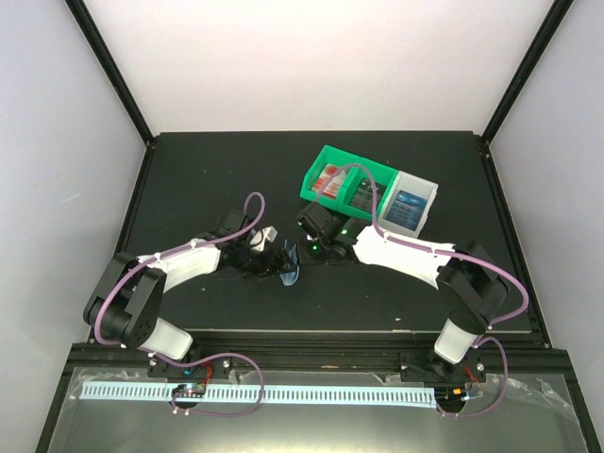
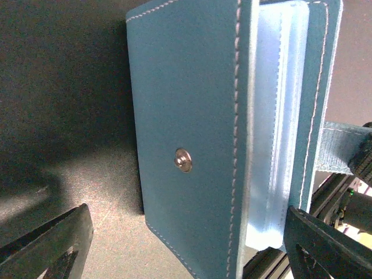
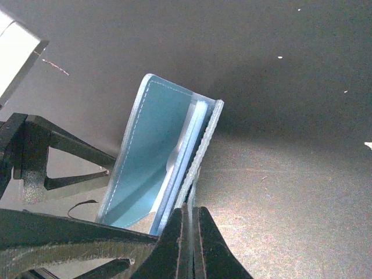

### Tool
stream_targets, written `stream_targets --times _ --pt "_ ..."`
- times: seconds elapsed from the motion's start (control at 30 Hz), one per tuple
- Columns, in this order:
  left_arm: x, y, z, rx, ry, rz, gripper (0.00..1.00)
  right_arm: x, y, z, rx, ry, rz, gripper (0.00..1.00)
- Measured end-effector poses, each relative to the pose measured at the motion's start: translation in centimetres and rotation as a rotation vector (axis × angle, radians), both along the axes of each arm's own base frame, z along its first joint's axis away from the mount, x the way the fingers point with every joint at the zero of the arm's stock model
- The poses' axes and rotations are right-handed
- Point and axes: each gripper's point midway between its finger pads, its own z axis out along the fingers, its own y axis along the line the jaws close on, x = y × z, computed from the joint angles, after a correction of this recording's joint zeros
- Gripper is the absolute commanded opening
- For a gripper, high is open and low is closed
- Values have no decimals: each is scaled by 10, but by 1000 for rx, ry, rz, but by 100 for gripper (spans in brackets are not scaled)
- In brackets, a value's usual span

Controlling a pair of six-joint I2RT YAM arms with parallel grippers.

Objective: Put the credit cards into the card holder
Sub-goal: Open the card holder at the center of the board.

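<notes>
Pinching the card holder [image 3: 152, 154] by its edge, our right gripper [image 3: 189, 232] clamps tight; we see the left gripper [image 2: 189, 244] spread wide, green bin [image 1: 318, 159] at one o'clock.

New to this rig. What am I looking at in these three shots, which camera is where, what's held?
Two robot arms are bolted at the near edge of a black table, each ending in a two-finger gripper. The wide picture looks down from above and behind: left arm on the left, right arm on the right. The other two come from cameras on the wrists, so each shows its own fingers close up. On the table sit a green bin with red-and-white cards and a white bin with a blue card. Between the arms stands the blue card holder, partly open. The right gripper is pinched shut on its edge; the left gripper is open, a finger on either side, holding nothing.
</notes>
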Motion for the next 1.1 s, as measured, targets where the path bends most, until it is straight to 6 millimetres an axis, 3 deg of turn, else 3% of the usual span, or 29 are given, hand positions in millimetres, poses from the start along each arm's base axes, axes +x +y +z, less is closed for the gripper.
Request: stream_targets --times 0.17,0.23,0.47,0.8,0.97,1.1 --pt "1 5 -3 41 -5 9 71 0 0 0 -2 0 -1 1" --pt "5 10 -5 78 -15 26 67 1 -2 -1 -10 -6 -6 1" --pt "8 25 -13 172 -27 68 64 5 -16 -5 -78 -28 -40 1" --pt "14 20 2 141 -62 66 69 9 -23 -15 -129 -41 -58 1" --pt "15 17 6 122 -69 60 47 10 -25 -24 -156 -35 -62 1" --pt "16 17 7 122 -76 54 42 10 -27 -28 -168 -31 -64 1"
